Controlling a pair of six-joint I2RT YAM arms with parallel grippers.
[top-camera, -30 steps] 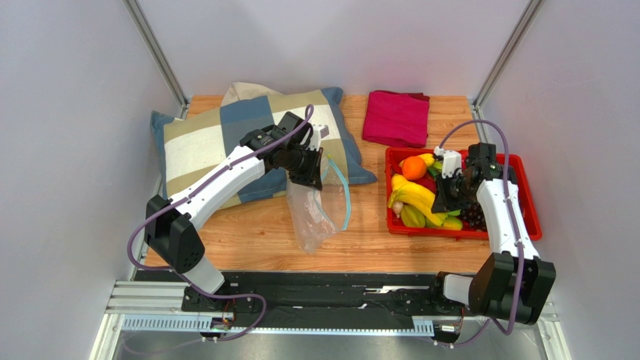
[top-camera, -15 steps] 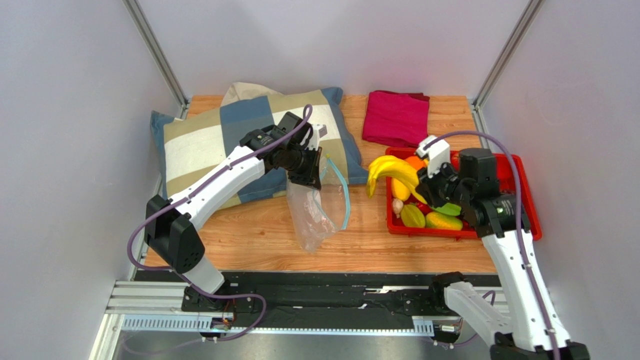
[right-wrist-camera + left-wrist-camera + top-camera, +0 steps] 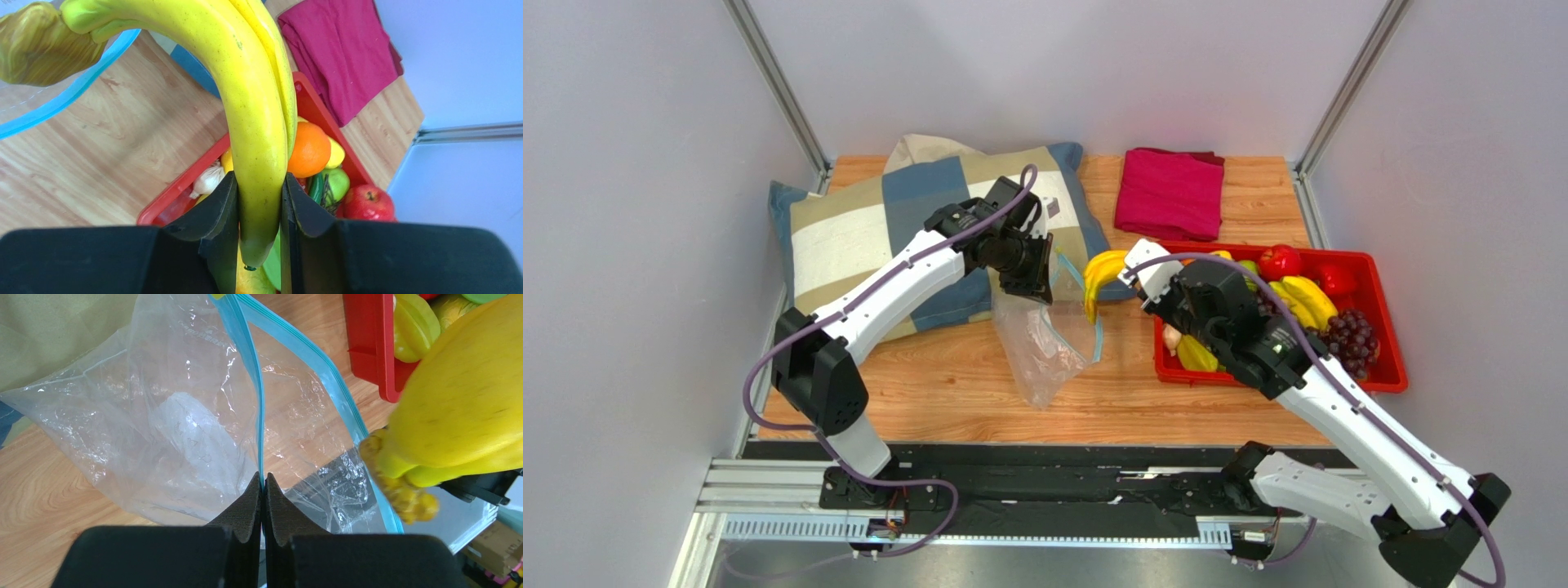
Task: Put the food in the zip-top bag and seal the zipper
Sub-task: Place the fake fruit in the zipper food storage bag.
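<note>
Loading was in hand: the banana bunch [image 3: 1100,279], clamped in the right gripper [image 3: 259,184], was held at the mouth of the zip-top bag [image 3: 1038,355], its zipper [image 3: 256,398] pinched by the left gripper [image 3: 263,482]. Lowering inside, then release, was called for.

The left wrist view's edges cut off the banana bunch [image 3: 466,404] and the zip-top bag [image 3: 184,435].

Wooden table [image 3: 928,392], checked pillow [image 3: 854,233], folded crimson cloth [image 3: 1169,192], red tray [image 3: 1384,365], zip-top bag [image 3: 1038,355] sagging onto it
</note>
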